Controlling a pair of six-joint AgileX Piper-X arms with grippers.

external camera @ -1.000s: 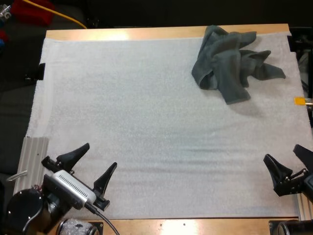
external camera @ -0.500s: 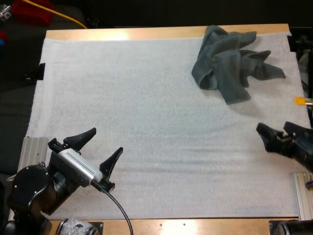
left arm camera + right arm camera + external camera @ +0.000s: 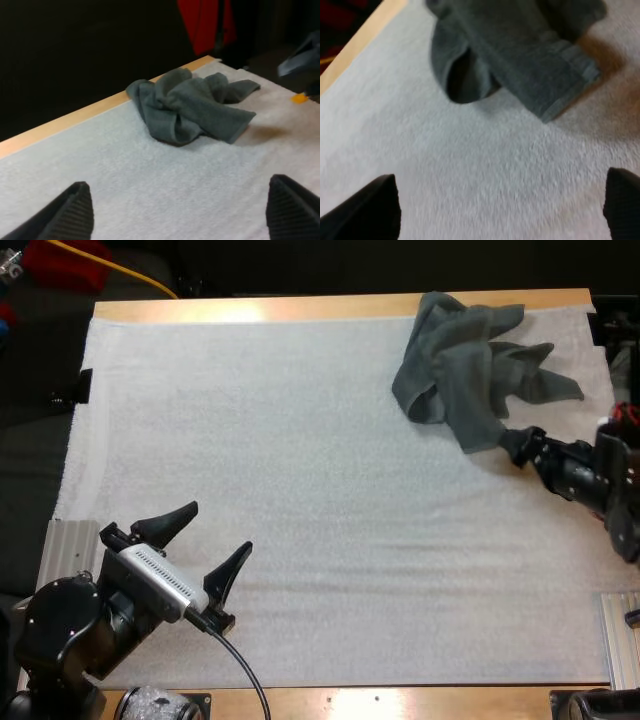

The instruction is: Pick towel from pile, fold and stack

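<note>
Crumpled dark grey-green towel (image 3: 470,370) lies on white mat (image 3: 300,440), far right part, close to far wooden edge of table (image 3: 300,308). We note right gripper (image 3: 517,445) at towel's near corner; whether they touch, we cannot tell. Right wrist view: its fingers (image 3: 375,210) stand wide apart, clear of cloth. Our left gripper (image 3: 217,528) sits at near left of mat, well apart from towel, fingers spread, holding nothing.

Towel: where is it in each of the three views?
High view: towel at the mat's far right, right gripper at its near corner.
Left wrist view: towel far off, against the wooden edge.
Right wrist view: towel ahead of the open fingers, beside that wooden edge.
Shared landmark: the wooden edge on the table's far side.
</note>
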